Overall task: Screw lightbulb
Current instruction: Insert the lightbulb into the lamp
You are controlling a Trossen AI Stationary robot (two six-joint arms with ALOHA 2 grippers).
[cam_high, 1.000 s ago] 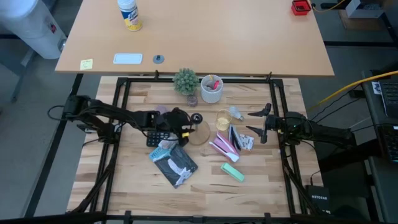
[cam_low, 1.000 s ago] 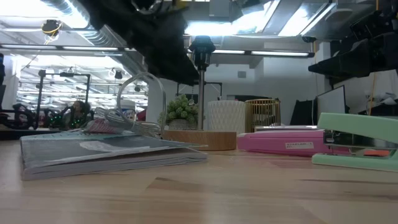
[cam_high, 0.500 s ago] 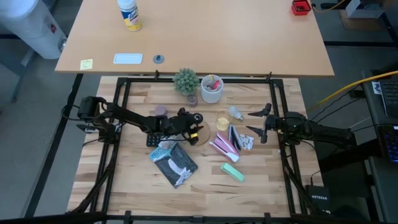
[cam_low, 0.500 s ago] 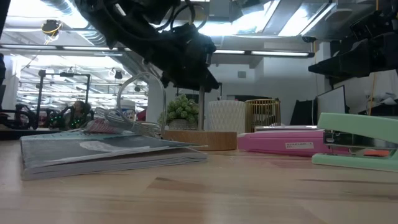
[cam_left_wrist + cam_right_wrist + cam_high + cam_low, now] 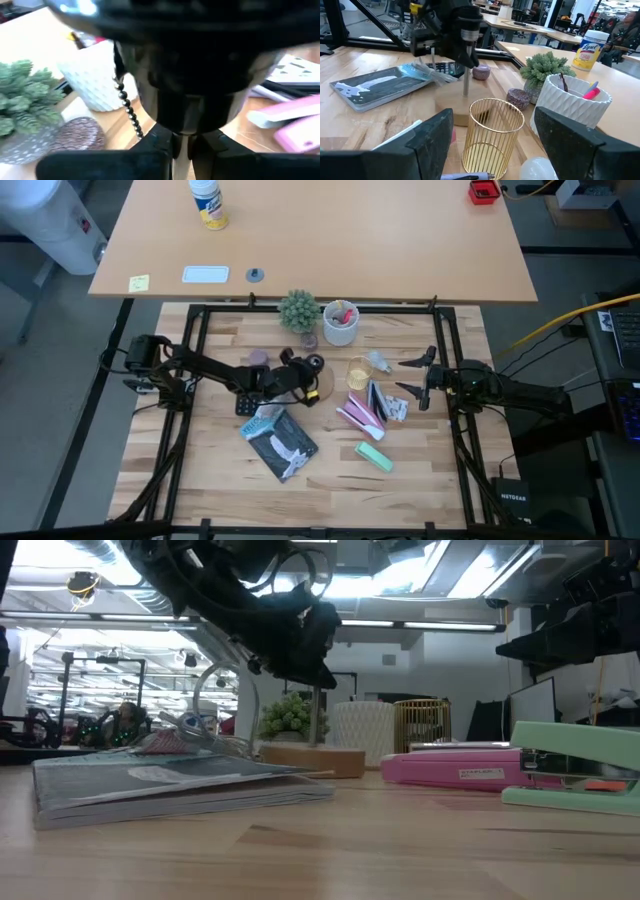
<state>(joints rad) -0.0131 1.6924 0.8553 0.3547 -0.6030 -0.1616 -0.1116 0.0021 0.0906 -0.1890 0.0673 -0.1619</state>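
The lamp stand has a round wooden base [image 5: 320, 392], a thin metal stem [image 5: 317, 718] and a black socket [image 5: 315, 363]. It stands at the table's middle. My left gripper [image 5: 303, 373] reaches in from the left and is shut on the stem just under the socket. The lightbulb [image 5: 381, 362], whitish with a grey screw base, lies on the table beside a gold wire cup [image 5: 358, 370]; it also shows at the lower edge of the right wrist view as the lightbulb [image 5: 537, 170]. My right gripper [image 5: 409, 376] waits open at the right, nothing between its fingers. My left gripper pinches the stand's thin stem [image 5: 180, 146] between its two fingers, right below the black socket [image 5: 190, 100]. The fingers come from the table's left, slanting a little downward, and lie across the upright stem. The wooden base [image 5: 305, 758] rests on the table.
A white ribbed cup [image 5: 340, 322] and a small plant [image 5: 298, 310] stand at the far edge. A bagged booklet [image 5: 280, 438], a pink stapler [image 5: 358, 415], a green stapler [image 5: 374, 456] and a dark keypad [image 5: 250, 402] lie around the stand.
My left gripper has moved toward the far edge and tipped forward at the stand, then shut on the stem under the socket. The stem has shifted slightly toward the left arm. My right gripper has kept still.
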